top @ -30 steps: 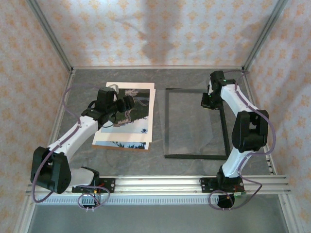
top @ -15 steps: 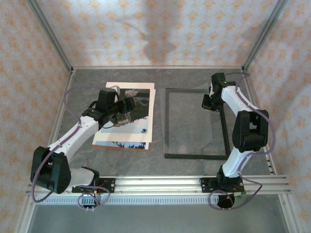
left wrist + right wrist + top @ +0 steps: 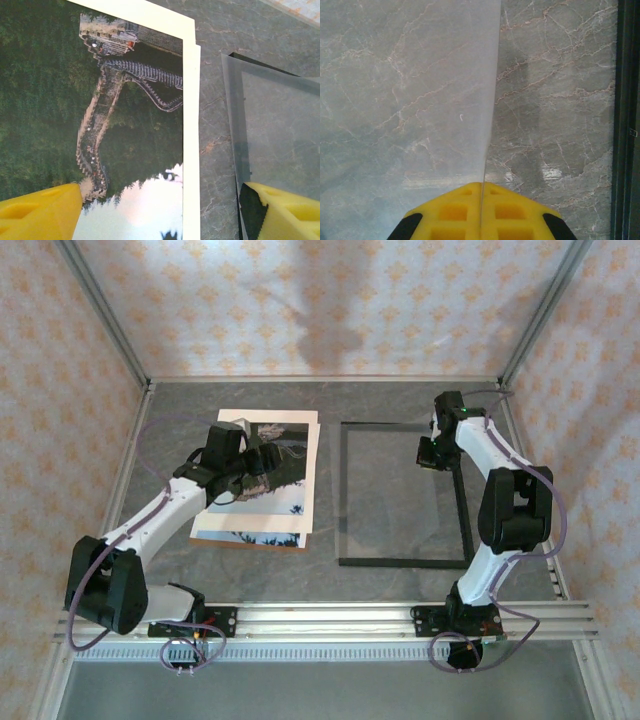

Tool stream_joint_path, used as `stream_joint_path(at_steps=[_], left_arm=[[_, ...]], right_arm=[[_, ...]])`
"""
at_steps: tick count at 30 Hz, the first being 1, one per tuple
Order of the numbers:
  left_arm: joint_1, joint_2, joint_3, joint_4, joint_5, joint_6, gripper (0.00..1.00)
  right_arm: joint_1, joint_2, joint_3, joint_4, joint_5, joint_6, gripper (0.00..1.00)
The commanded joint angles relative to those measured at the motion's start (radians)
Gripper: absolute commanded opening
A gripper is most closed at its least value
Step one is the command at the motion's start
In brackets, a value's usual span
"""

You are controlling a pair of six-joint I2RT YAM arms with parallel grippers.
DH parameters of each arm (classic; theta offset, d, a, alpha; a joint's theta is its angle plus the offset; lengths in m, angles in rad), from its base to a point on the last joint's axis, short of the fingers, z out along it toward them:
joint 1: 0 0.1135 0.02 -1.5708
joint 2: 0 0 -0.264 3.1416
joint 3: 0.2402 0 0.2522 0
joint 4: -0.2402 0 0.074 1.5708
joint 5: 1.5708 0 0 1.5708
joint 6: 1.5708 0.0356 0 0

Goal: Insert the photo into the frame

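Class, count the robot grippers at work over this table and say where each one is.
2. The left gripper is open above the photo on the left. The right gripper is shut on a clear sheet near the far right corner of the frame.

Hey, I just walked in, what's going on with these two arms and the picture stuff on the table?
The arms are partway through framing a picture. The left gripper hovers open over the photo, which lies face up to the left of the frame and is not grasped. The right gripper is shut on the edge of a clear sheet at the frame, apparently tilting it up. The photo is not in the frame yet.
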Motion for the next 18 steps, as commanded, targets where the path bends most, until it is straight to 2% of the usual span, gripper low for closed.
stream_joint_path(at_steps=[1, 18], left_arm=[[-0.008, 0.018, 0.019, -0.010, -0.003, 0.027, 0.83], [-0.016, 0.047, 0.028, -0.004, 0.002, 0.034, 0.82]], right_arm=[[-0.003, -0.055, -0.026, -0.040, 0.043, -0.009, 0.00], [-0.003, -0.061, -0.039, -0.024, 0.065, -0.008, 0.00]])
